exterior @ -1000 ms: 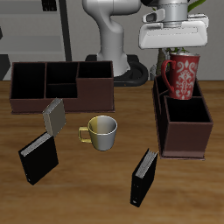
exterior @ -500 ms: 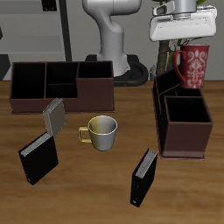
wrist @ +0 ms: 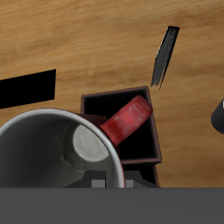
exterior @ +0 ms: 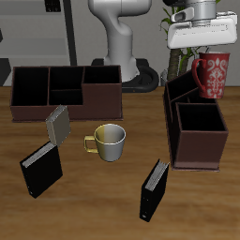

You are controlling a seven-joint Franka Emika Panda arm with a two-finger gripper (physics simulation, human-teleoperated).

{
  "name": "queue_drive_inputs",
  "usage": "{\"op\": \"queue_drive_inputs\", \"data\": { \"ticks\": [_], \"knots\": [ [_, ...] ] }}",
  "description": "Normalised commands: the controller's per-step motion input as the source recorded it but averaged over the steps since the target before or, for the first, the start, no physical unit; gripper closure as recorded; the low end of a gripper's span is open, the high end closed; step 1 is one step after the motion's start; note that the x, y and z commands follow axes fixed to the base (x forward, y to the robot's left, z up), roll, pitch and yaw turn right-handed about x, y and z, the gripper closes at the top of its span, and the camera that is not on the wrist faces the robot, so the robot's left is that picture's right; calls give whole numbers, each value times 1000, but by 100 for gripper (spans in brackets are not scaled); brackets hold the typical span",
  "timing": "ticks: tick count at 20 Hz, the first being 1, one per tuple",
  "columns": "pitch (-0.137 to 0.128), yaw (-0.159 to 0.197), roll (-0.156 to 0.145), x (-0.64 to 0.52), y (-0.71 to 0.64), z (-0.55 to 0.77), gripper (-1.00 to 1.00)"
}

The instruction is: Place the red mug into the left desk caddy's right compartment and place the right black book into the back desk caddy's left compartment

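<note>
My gripper [exterior: 208,53] is shut on the rim of the red mug [exterior: 212,75] and holds it upright in the air, above the back end of the left desk caddy [exterior: 194,127]. In the wrist view the mug's white inside [wrist: 48,149] and red handle [wrist: 128,120] hang over an open caddy compartment [wrist: 144,149]. The right black book [exterior: 41,170] stands near the table's front edge. The back desk caddy [exterior: 66,91] stands broadside farther back.
A white and yellow mug [exterior: 108,141] sits mid-table. A small grey book [exterior: 57,123] leans in front of the back caddy. The other black book [exterior: 155,189] stands near the front edge beside the left caddy; it also shows in the wrist view [wrist: 164,55].
My gripper has carried the red mug up and sideways, away from the table's middle, toward the outer side of the left caddy. Nothing else moved.
</note>
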Motion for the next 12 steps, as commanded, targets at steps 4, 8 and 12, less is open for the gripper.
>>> {"op": "queue_drive_inputs", "data": {
  "ticks": [4, 8, 12],
  "knots": [
    [-11, 56, -27, 39, -9, -26, 100],
    [20, 111, 6, 213, 29, -71, 100],
    [40, 109, -19, 320, -245, -29, 100]
  ]
}}
